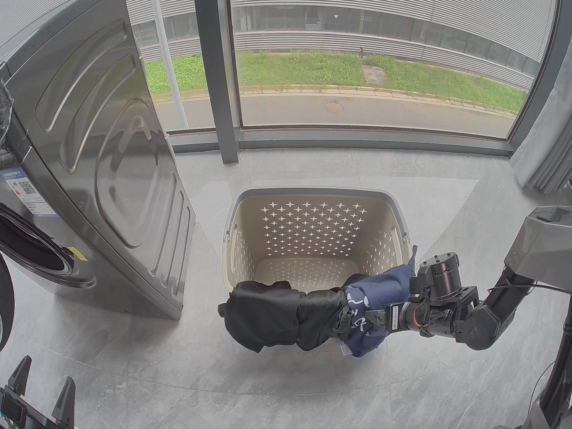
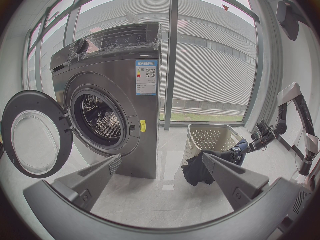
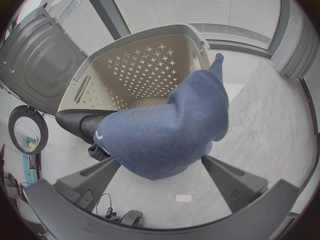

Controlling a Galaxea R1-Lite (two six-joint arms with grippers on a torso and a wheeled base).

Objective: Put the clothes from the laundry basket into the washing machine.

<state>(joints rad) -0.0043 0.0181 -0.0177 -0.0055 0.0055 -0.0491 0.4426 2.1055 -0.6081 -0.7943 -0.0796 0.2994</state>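
A beige laundry basket [image 1: 316, 239] stands on the floor in front of me. A black garment [image 1: 268, 317] hangs over its near rim, and a blue garment [image 1: 378, 299] lies bunched beside it at the rim's right end. My right gripper [image 1: 357, 322] is at the blue garment [image 3: 166, 130], open, with the cloth bulging between its spread fingers [image 3: 100, 174]. The grey washing machine [image 1: 89, 150] stands to the left, its round door [image 2: 36, 134] swung open and the drum [image 2: 100, 117] showing. Low at the near left, my left gripper [image 1: 42, 388] is open and holds nothing.
A big window [image 1: 369, 61] with a dark post [image 1: 217, 67] runs behind the basket. A grey curtain [image 1: 545, 144] hangs at the far right. Bare floor [image 1: 179, 376] lies between the basket and the machine's open door.
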